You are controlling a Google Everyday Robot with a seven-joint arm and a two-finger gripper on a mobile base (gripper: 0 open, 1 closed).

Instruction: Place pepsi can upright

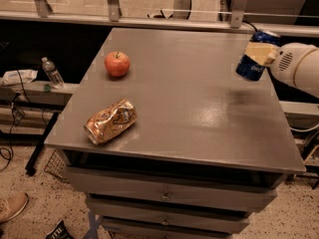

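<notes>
In the camera view, the grey counter (199, 113) fills the middle of the frame, its top running from the upper centre down to a front edge in the lower half. Below that edge is a stack of drawers (164, 195) with small knobs.

The gripper (260, 54) is at the upper right of the frame, at the end of a white rounded arm section (296, 68) that comes in from the right border. It is closed on the pepsi can (250, 68); a pale yellowish finger pad (258, 51) presses across the can's upper side. The can is held in the air above the counter's right edge, near the far right corner, and does not touch the surface. It leans a little, with its silver top up and towards the right and its dark blue base down and to the left. A soft dark shadow (244, 97) lies on the counter just below it.

A red apple (117, 63) sits on the counter at the upper left, well apart from the can. A crushed gold-orange can (110, 121) lies on its side near the front left corner.

At the left of the frame, beside the counter and lower down, a clear water bottle (52, 72) stands on a shelf. A shoe (12, 205) shows on the speckled floor at the lower left corner.
</notes>
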